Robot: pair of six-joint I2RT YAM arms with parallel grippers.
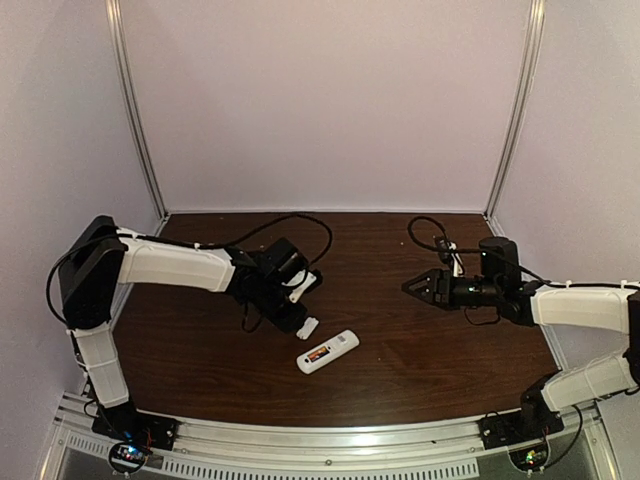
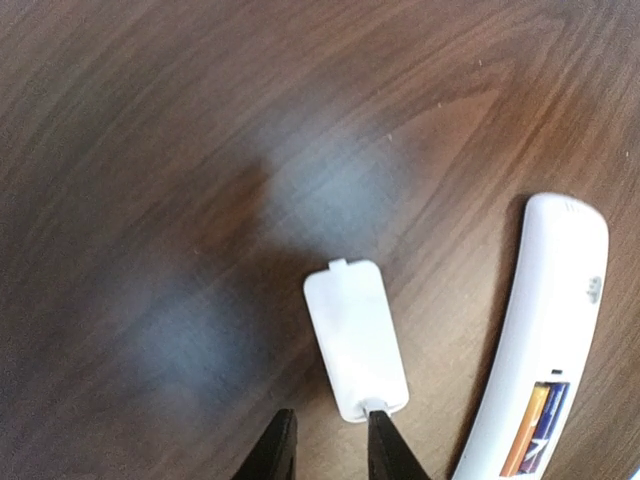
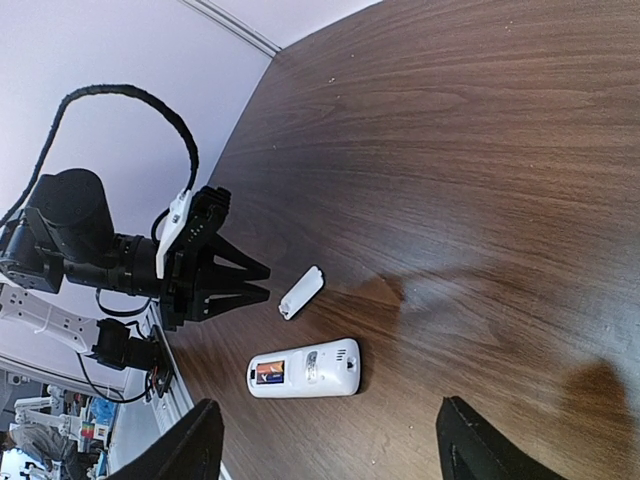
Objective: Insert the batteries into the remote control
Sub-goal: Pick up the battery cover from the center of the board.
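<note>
The white remote control (image 1: 335, 348) lies back up on the wooden table, and it also shows in the right wrist view (image 3: 320, 368) and the left wrist view (image 2: 550, 320). The orange and dark blue batteries (image 3: 268, 372) sit side by side in its open recess (image 2: 535, 430). The small white battery cover (image 2: 355, 340) lies flat just left of the remote (image 1: 308, 327). My left gripper (image 2: 330, 452) is open and empty, low over the table, its right fingertip (image 2: 382, 440) at the cover's near end. My right gripper (image 3: 335, 455) is open wide and empty, well right of the remote (image 1: 408, 288).
Black cables (image 1: 300, 222) run over the table behind both arms. White enclosure walls close in the back and sides. An aluminium rail (image 1: 330, 440) borders the near edge.
</note>
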